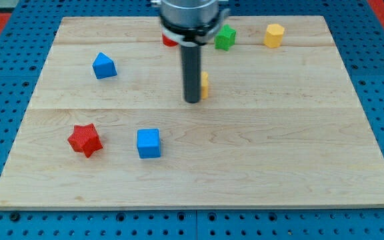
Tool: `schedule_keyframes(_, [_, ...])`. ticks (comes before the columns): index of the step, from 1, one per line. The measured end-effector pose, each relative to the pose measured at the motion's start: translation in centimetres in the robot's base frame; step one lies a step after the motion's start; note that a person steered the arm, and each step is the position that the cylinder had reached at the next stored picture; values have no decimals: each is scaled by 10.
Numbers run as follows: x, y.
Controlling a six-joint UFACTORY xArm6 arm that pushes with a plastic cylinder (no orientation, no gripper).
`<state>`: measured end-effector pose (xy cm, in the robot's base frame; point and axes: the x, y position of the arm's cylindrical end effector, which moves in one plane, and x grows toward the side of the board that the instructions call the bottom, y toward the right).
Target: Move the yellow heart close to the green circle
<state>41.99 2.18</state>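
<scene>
Yellow block (205, 85), shape mostly hidden by the rod, showing at the rod's right edge just up-view of my tip (193, 101), mid-bench (312, 167). Green block (225, 37), shape unclear, well up-view and slightly right of my tip, apart from that yellow block; red star (85, 140) and blue cube (149, 143) down-view and left of my tip. Claw state: cannot tell, only a plain rod in view.

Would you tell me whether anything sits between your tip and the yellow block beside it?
Nothing visible does. My tip sits right against the view's left side of the yellow block, which the rod partly hides, so its heart shape can't be confirmed. No green circle is visible, only a green block.
</scene>
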Motion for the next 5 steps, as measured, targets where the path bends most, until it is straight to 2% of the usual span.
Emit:
schedule_keyframes(1, [-11, 26])
schedule_keyframes(2, [-40, 10])
schedule_keyframes(3, [-61, -33])
schedule_keyframes(4, [-90, -29])
schedule_keyframes(5, [-90, -88])
